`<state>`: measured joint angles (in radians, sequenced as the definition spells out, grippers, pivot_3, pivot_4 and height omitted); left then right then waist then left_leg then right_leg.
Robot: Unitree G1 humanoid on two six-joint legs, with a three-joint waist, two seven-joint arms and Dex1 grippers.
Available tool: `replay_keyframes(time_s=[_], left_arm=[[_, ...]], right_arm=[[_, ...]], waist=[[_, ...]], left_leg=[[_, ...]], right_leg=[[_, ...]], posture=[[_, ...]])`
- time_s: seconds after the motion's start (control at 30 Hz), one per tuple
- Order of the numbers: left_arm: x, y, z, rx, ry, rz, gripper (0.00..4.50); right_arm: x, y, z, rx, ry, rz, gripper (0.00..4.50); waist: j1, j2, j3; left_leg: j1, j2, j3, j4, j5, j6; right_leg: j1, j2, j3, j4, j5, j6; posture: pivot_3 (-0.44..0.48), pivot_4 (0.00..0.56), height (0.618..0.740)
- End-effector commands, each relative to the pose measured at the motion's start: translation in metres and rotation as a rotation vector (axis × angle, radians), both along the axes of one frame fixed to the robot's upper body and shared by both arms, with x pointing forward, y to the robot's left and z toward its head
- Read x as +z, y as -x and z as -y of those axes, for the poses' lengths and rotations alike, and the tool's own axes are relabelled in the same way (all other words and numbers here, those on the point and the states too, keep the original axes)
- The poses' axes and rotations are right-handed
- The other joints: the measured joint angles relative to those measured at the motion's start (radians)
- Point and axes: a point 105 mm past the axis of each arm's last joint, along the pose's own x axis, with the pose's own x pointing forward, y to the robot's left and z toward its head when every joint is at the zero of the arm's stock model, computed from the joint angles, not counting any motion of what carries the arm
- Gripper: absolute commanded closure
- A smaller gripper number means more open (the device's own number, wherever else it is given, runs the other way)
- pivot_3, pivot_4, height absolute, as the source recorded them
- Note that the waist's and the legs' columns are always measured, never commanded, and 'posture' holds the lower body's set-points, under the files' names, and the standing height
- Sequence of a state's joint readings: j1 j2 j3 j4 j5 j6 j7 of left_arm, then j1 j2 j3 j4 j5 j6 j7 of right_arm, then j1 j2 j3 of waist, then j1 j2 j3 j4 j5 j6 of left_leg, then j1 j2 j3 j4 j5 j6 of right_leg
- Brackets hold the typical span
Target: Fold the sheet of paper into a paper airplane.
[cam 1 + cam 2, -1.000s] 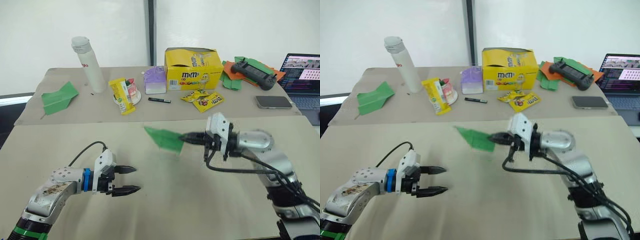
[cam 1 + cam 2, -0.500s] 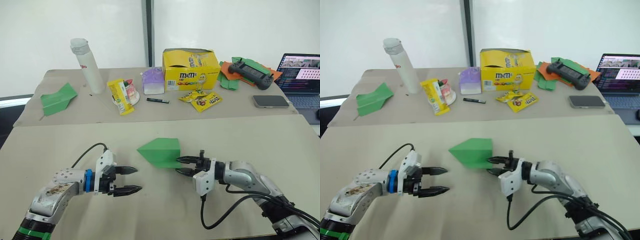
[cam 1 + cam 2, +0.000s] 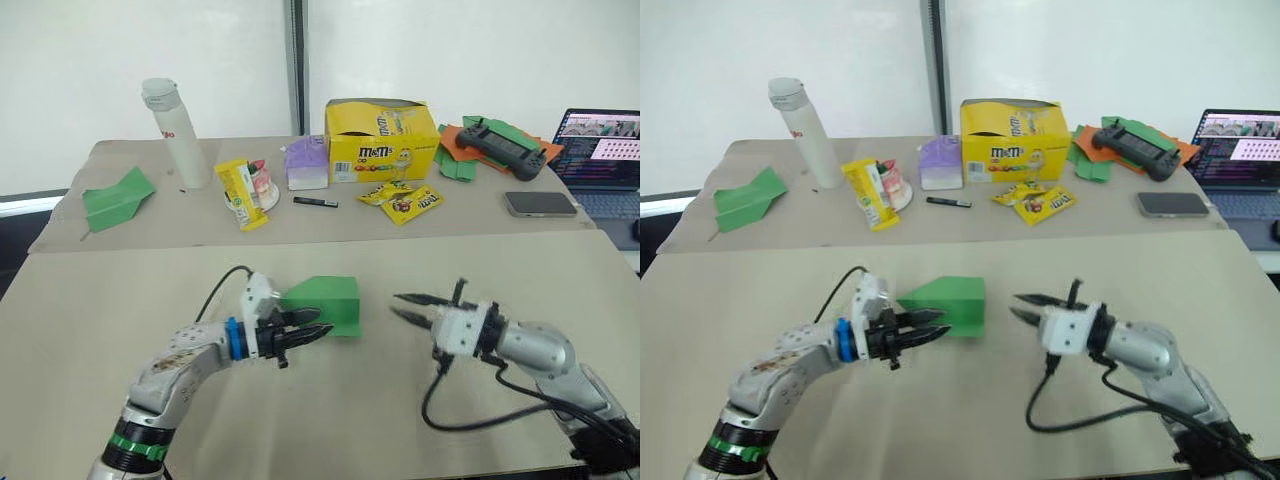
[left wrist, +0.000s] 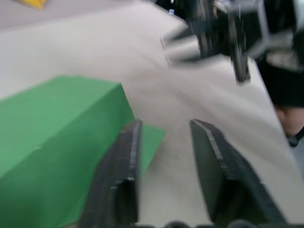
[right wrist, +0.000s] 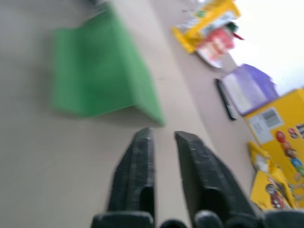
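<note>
Now the left gripper [image 3: 312,334] sits at the near edge of the folded sheet of paper [image 3: 328,300], its two black fingers spread a little apart and holding nothing. In the left wrist view one finger [image 4: 124,171] lies right along the paper's edge, touching or almost touching it, while the other stands over bare table. The right gripper [image 3: 405,307] hangs at about 3 o'clock from the paper, clearly apart from it, fingers released with a narrow gap and pointing toward it; nothing is between them.

The sheet rests on the front table [image 3: 90,310], near its middle, as a green folded shape with a raised crease, its point toward 9 o'clock and a straight edge toward 3 o'clock. Bare tabletop lies all around it, widest toward 6 o'clock and between the two grippers.

Toward 12 o'clock, on the back table, stand a white bottle [image 3: 174,120], snack wrappers [image 3: 244,190], a purple carton [image 3: 308,163], a yellow candy box [image 3: 382,138] and a black pen [image 3: 317,201]. A green paper dart [image 3: 118,196] lies at 10 o'clock; a phone [image 3: 545,203] and laptop [image 3: 605,150] lie at 2 o'clock.
</note>
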<state>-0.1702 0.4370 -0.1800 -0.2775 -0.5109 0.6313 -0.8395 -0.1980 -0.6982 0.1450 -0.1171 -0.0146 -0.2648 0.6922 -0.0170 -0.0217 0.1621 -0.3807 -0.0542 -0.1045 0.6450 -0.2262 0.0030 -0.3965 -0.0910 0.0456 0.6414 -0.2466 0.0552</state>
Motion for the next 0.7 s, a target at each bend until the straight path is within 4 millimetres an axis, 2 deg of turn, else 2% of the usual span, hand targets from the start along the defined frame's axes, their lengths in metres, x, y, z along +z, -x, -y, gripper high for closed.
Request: replay_keyframes(time_s=[0.03, 0.13, 0.4, 0.57, 0.7], left_arm=[[-0.012, -0.007, -0.004, 0.045, -0.085, -0.011, 4.47], [-0.022, -0.008, -0.007, 0.089, -0.122, -0.047, 4.47], [-0.041, -0.002, -0.010, 0.153, -0.199, -0.173, 4.47], [-0.044, 0.003, -0.008, 0.168, -0.193, -0.251, 4.47], [-0.045, 0.005, -0.008, 0.180, -0.189, -0.283, 4.47]], right_arm=[[0.008, -0.012, -0.009, -0.033, -0.025, -0.023, 4.50], [0.003, -0.028, -0.022, -0.058, -0.007, -0.067, 4.50], [-0.014, -0.049, -0.046, 0.015, 0.099, -0.188, 4.50], [-0.026, -0.034, -0.044, 0.120, 0.188, -0.297, 4.50], [-0.022, -0.018, -0.050, 0.186, 0.153, -0.317, 4.50]], waist=[[0.003, 0.000, 0.000], [0.003, 0.000, 0.000], [0.003, 0.000, 0.000], [0.004, 0.000, 0.000], [0.004, 0.000, 0.000]], left_leg=[[-0.001, 0.000, 0.000, 0.000, 0.000, 0.000], [-0.004, -0.001, 0.000, 0.000, 0.000, 0.000], [-0.004, -0.001, 0.000, 0.000, 0.000, 0.000], [-0.004, -0.001, 0.000, 0.000, 0.000, 0.000], [-0.003, -0.001, 0.000, 0.000, 0.000, -0.001]], right_leg=[[-0.001, 0.000, 0.000, 0.000, 0.000, 0.000], [-0.005, -0.001, 0.000, 0.000, 0.000, 0.000], [-0.005, -0.001, 0.000, 0.001, 0.000, 0.000], [-0.005, -0.001, 0.000, 0.001, 0.000, 0.000], [-0.005, -0.001, 0.000, 0.001, 0.000, 0.000]], posture=[[0.000, 0.150, 0.740], [0.000, 0.150, 0.740], [0.000, 0.150, 0.740], [0.000, 0.150, 0.740], [0.000, 0.150, 0.740]])
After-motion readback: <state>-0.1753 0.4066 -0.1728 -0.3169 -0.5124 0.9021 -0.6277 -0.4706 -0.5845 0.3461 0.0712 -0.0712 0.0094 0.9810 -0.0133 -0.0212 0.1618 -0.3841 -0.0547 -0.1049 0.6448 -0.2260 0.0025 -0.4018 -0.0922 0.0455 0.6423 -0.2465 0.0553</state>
